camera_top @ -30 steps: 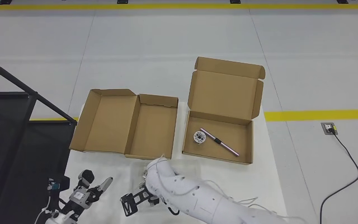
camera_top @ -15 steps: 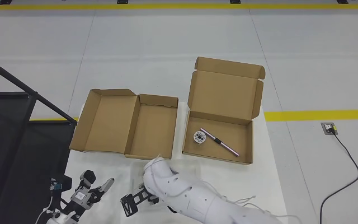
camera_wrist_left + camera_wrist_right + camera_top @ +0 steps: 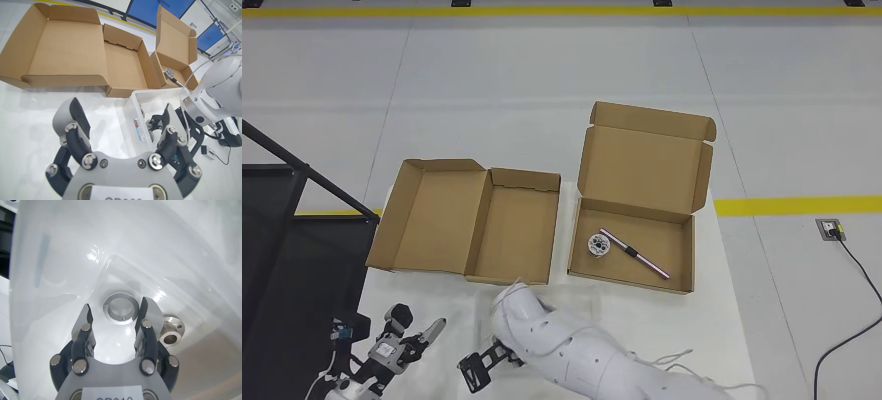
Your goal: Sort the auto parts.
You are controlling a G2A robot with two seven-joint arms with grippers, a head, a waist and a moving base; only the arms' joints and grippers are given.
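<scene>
Inside the clear bin (image 3: 56, 262), the metal ring (image 3: 119, 320) is seen lying flat, just ahead and between the wide-parted jaws of the right gripper (image 3: 115, 307); the left gripper (image 3: 121, 105), jaws likewise spread, is held farther off beside the bin

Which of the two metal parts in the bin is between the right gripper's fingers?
The plain metal ring, lying flat between the open fingers of the right gripper; the flanged bushing sits outside them, beside one finger.

The left tool (image 3: 121, 113) hangs level with fingers spread wide; the right tool (image 3: 115, 308) points downward, fingers parted.
</scene>
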